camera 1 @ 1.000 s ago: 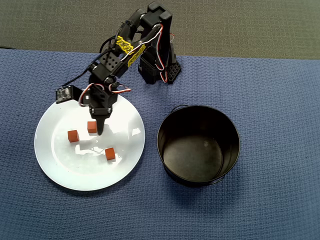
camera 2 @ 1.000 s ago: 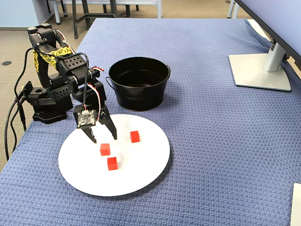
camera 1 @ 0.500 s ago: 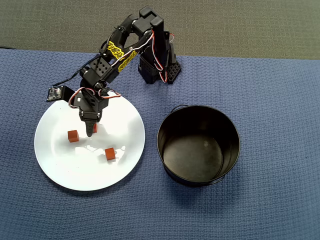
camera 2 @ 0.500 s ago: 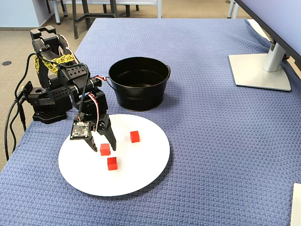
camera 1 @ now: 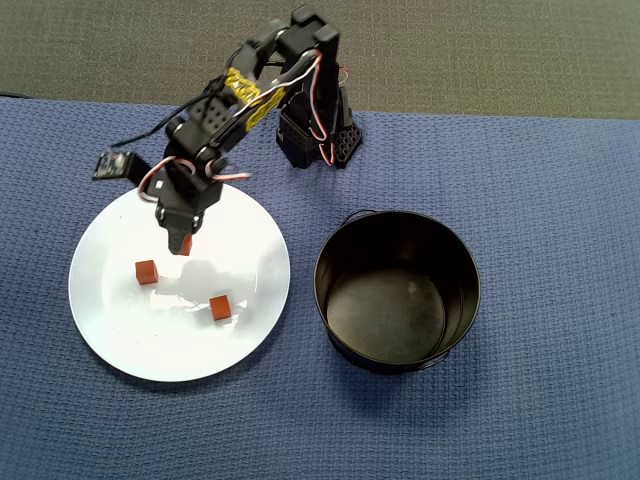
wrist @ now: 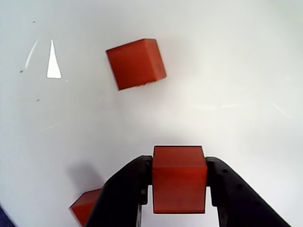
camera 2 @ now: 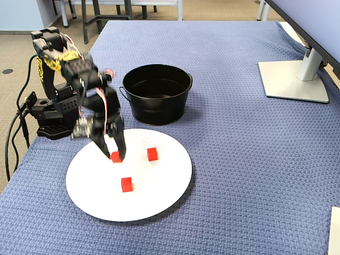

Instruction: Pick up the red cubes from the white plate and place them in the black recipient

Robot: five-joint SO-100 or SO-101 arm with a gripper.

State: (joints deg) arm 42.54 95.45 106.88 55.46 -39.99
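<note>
While the blue woven cloth (camera 1: 560, 200) covers the whole table, these things lie on it, largest first:

Arm: the black jointed robot arm with yellow tape (camera 1: 250, 90) reaches from the upper middle of the overhead view down to the upper left.
White plate: the large round glossy white plate (camera 1: 120, 340) fills the lower left of the overhead view.
Black recipient: the round black metal pot (camera 1: 397, 290) stands right of centre in the overhead view, just beside the plate, apart from it.
Gripper: the black two-finger gripper (wrist: 179, 189) pinches one cube between its fingers, above the plate's upper part.
Held cube: the small matte red-orange cube in the gripper (wrist: 179, 178) sits at lower centre of the wrist view.
Loose cubes: the left red cube (camera 1: 146, 271) and the lower red cube (camera 1: 220, 306) rest on the plate, well apart.
</note>
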